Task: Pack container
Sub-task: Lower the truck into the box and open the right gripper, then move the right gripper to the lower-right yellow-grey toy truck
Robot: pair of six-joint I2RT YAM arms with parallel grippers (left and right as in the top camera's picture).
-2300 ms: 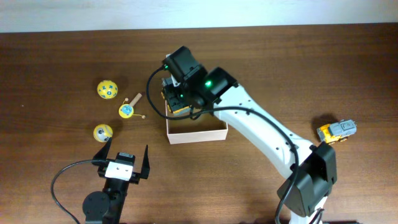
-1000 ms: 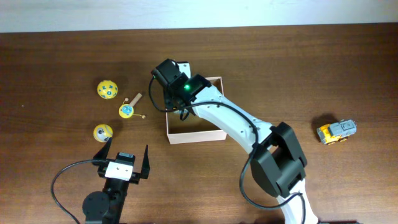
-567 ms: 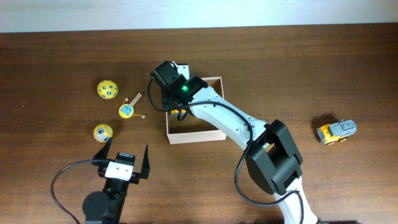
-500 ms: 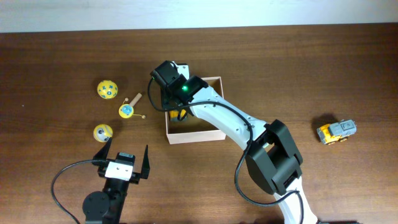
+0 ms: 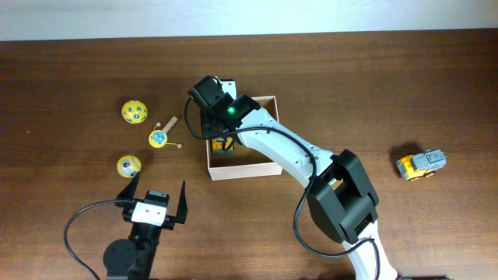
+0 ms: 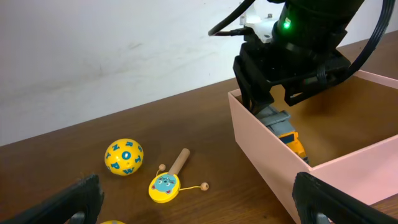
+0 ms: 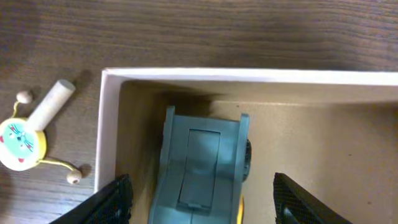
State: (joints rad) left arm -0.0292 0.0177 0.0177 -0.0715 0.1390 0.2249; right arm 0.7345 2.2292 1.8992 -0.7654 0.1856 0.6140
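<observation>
Grey and yellow, the toy truck (image 7: 202,168) lay inside the container (image 5: 245,173), tucked into its far left corner with its long axis running along the container's left wall. My right gripper (image 7: 202,179) hung directly over it. Its fingers (image 7: 118,199) were spread to either side of the truck's width with a gap showing on both flanks, so I read the hand as wide and not gripping. That was the relation I cared about: truck straight below the hand, container wall just beside the left finger. I judged the clean way out to be straight up, not sideways. My left gripper (image 5: 155,194) sat on the near side of the container and off to its left, jaws spread wide, holding nothing. On the wooden table (image 5: 373,78), a second truck (image 5: 421,164) stood well to the container's right, nearer my right arm. A far yellow ball (image 5: 134,111), a near yellow ball (image 5: 128,165) and a small pellet drum (image 5: 160,138) lay to the container's left, nearer my left arm.
</observation>
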